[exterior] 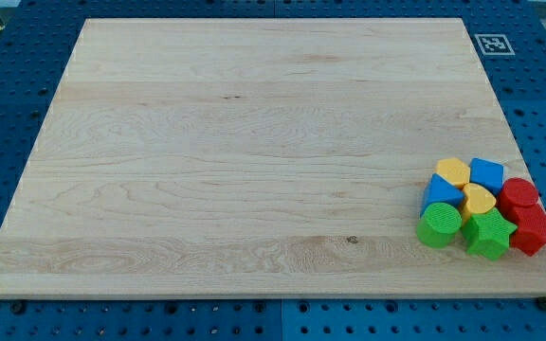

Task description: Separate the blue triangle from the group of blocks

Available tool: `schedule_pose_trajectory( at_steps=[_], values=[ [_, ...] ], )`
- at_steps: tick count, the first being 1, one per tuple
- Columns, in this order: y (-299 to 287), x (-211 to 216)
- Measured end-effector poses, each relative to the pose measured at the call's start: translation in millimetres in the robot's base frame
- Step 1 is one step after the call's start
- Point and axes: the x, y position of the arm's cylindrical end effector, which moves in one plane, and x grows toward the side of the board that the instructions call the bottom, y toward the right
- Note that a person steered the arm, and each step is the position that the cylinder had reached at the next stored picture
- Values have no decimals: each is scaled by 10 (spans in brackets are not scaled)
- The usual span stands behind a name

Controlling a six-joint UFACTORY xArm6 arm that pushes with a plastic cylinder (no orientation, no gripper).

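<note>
A: Blue triangle (440, 192) — where does it sit?

B: On the left edge of the cluster, near the view's bottom-right corner of the wooden surface (254, 152). It touches the green cylinder (439, 225) just below it and the yellow block (453, 171) just above it (that one's shape is hard to make out, perhaps a pentagon).

A: And the others in the group?

B: A second blue block (487, 174), roughly cube-like, sits at the top beside the yellow one. A yellow heart (478, 201) lies in the middle, pressed between the triangle and the reds. Below it is a green star (488, 234), right next to the green cylinder. Two red blocks fill the view's right side: an upper red block (518, 195) and a lower red block (532, 230), which sits close to the board's right edge; I cannot tell their shapes for sure.

A: Where is my tip relative to them?

B: It does not show anywhere in the view, nor does the rod, so its place beside the blocks cannot be told, and no gripper state can be judged either.

A: Anything else?

B: A small black-and-white marker tag (493, 44) sits at the board's top-right corner, and a blue perforated base (8, 114) surrounds the board.
</note>
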Motion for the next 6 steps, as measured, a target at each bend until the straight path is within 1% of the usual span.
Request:
schedule_pose_trajectory(
  at_steps=[1,2,3,5,6],
  values=[
    [-245,19],
    [-832,21],
    [-1214,-200],
    [-1664,-1004],
    [-1707,-999]
  ],
)
